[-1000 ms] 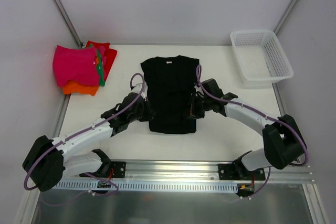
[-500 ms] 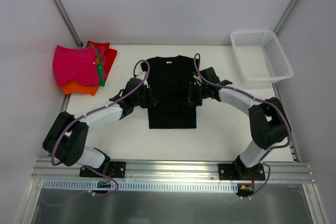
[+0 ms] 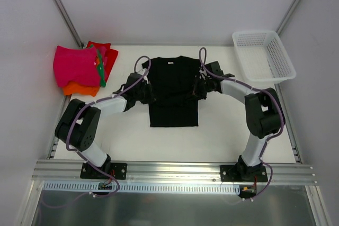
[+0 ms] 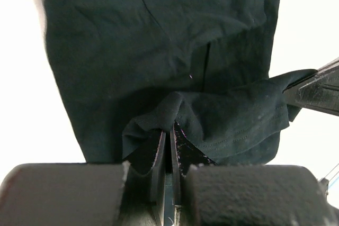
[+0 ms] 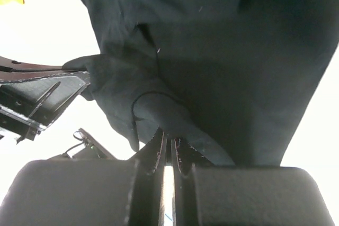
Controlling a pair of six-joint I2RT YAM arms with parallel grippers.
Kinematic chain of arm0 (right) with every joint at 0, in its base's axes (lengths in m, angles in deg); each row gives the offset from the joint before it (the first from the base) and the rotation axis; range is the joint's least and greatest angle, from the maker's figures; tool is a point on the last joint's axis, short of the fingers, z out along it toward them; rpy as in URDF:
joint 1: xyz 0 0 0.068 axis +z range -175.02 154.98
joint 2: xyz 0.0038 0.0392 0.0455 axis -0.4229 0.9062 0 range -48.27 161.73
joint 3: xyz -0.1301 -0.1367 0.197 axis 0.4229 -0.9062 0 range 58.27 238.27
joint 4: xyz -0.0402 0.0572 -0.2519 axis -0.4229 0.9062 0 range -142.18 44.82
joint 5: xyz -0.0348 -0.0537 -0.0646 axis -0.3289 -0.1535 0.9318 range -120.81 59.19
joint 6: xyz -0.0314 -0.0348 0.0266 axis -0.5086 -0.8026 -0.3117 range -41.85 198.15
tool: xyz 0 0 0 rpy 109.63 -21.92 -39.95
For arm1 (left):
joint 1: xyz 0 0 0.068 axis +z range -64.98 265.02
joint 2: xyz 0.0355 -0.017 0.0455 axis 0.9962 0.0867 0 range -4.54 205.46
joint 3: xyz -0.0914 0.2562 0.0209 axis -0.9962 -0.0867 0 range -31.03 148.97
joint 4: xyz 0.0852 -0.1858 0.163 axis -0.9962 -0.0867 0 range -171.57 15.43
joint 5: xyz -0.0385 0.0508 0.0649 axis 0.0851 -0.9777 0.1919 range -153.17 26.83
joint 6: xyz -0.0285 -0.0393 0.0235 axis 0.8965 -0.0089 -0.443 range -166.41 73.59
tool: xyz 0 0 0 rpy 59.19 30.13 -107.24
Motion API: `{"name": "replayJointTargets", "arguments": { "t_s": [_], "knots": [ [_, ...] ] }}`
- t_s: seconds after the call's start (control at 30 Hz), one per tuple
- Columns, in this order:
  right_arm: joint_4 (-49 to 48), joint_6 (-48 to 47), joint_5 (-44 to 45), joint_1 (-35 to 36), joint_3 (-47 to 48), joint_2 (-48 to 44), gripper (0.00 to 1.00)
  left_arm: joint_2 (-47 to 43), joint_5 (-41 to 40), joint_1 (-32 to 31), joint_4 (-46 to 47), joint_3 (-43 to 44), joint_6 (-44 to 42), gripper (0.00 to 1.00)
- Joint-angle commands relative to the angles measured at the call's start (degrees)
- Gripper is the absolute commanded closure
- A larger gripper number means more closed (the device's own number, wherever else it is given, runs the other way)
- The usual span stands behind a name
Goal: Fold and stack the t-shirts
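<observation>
Top view: we see the black t-shirt (image 3: 174, 91) lying flat, collar away from the arm bases. The left gripper (image 3: 145, 92) is at its left edge and the right gripper (image 3: 199, 88) at its right edge. We cannot read the jaws from here.
Left wrist view: jaws pressed together on a raised pinch of the black t-shirt.
Right wrist view: jaws likewise clamped on a fold of the black t-shirt.
Folded pile: pink t-shirt (image 3: 77, 66) over orange t-shirt (image 3: 80, 89), beside red t-shirt (image 3: 108, 56) and green cloth (image 3: 99, 70). The pile is well left of the black t-shirt.
Basket: white mesh basket (image 3: 241, 56), right of the black t-shirt, apart.
Surface: white table (image 3: 222, 130) under the black t-shirt.
Room: white walls (image 3: 175, 3) beyond the black t-shirt; metal rail (image 3: 175, 170) on its near side.
</observation>
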Motion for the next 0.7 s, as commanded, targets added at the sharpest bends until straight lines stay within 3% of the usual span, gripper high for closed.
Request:
{"name": "replayJointTargets", "arguments": {
  "t_s": [0.0, 0.67],
  "knots": [
    [0.17, -1.63, -1.53, -0.97, 4.05, 2.40, 0.99, 1.43, 1.57, 1.81, 2.67, 2.87, -1.62, 1.00],
    [0.18, -2.42, -1.45, -2.81, 11.61, 9.78, 0.99, 10.23, 6.40, 5.77, 3.81, 9.72, -2.59, 1.00]
  ]
}}
